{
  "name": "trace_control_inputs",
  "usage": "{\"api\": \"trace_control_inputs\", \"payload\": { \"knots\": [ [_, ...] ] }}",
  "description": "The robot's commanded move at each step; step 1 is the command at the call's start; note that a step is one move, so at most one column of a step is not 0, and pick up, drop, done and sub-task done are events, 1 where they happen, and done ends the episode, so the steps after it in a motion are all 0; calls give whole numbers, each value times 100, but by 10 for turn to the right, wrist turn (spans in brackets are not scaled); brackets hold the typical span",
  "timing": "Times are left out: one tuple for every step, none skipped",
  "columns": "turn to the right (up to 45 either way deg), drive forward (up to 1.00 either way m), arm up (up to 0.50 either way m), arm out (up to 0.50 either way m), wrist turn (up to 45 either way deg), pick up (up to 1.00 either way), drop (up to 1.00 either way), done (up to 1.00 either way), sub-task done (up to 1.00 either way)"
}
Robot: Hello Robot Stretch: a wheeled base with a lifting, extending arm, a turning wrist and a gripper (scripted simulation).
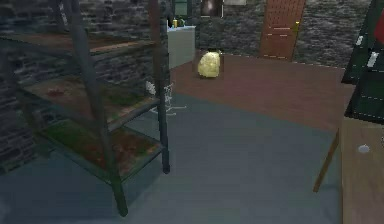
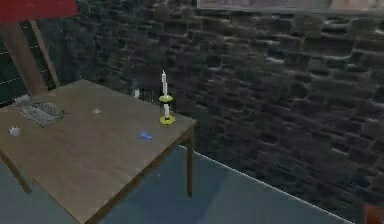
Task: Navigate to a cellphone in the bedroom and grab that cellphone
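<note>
Two views: metal shelving (image 1: 90,100) at eleven o'clock; wooden table (image 2: 90,165) bearing a white candle (image 2: 165,92) at two o'clock; gripper state cannot be told.

Your base stands just beside the wooden table (image 2: 95,160), side-on to it. The table's top lies across the arm side view's lower left, and its corner and one leg come in at the forward view's right edge. You see that top from above and at a slant, so the body's camera sits higher than the table, and the front points past the table's end rather than at it. Arm lift, reach and wrist turn relative to the table: cannot tell.
</note>
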Motion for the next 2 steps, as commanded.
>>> {"api": "trace_control_inputs", "payload": {
  "knots": [
    [0, 35, 0, 0, 0, 0, 0, 0, 0],
    [330, 0, 0, 0, 0, 0, 0, 0, 0]
  ]
}}
